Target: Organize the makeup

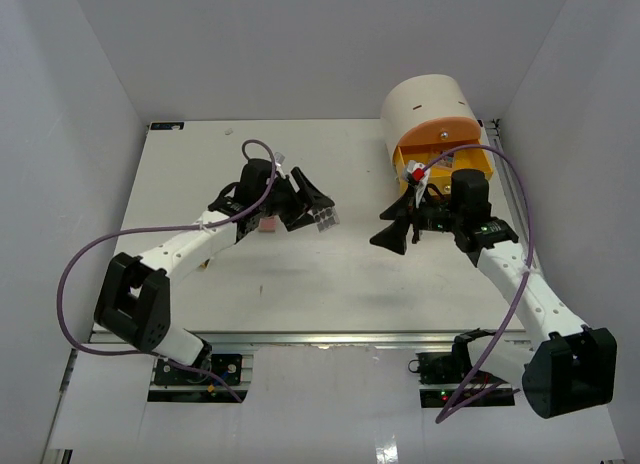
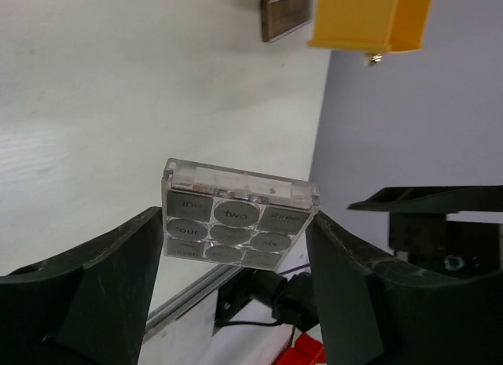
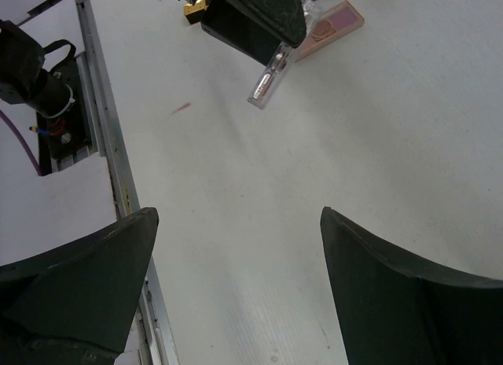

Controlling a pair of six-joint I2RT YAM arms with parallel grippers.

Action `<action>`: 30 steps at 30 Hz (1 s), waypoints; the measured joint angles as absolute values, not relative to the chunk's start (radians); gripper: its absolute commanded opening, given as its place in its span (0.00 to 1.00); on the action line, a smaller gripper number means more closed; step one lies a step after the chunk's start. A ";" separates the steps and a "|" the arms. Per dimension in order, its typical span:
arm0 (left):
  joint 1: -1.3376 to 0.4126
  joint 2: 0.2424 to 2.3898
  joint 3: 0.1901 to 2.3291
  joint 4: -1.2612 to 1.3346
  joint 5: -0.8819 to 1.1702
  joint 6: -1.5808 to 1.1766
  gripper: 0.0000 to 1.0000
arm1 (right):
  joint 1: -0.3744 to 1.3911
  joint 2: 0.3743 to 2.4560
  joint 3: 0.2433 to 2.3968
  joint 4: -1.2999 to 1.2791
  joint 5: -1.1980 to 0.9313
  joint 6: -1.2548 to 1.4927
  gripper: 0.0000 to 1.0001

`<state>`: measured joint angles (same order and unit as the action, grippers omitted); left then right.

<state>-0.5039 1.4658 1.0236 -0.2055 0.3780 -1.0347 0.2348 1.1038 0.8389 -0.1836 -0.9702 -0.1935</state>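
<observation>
A grey-white palette (image 2: 234,214) with round grey pans hangs above the table, pinched at both sides by my left gripper (image 2: 236,233). From above, the palette (image 1: 325,219) and left gripper (image 1: 310,209) are at about the table's middle. The right wrist view shows the palette (image 3: 267,80) edge-on. A pink palette (image 3: 330,23) and a black-and-gold lipstick (image 3: 196,7) lie on the table beyond it. A brown palette (image 2: 287,12) lies by the yellow drawer. My right gripper (image 3: 240,217) stands open over bare table, its jaws empty; from above the right gripper (image 1: 386,227) is right of centre.
The round cream drawer unit (image 1: 432,106) stands at the back right with a yellow drawer (image 1: 440,162) pulled out toward my right arm. The table's near edge has a metal rail (image 3: 110,145). White walls close in the left, right and back sides.
</observation>
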 measured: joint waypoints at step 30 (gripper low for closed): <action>-0.624 1.747 1.246 0.063 0.409 -1.241 0.00 | 0.430 1.257 0.961 -0.125 -0.263 0.083 0.65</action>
<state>-0.6235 1.7466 1.2461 0.0628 0.4091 -1.2406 0.4297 1.2573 0.9606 -0.1245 -0.2633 0.0828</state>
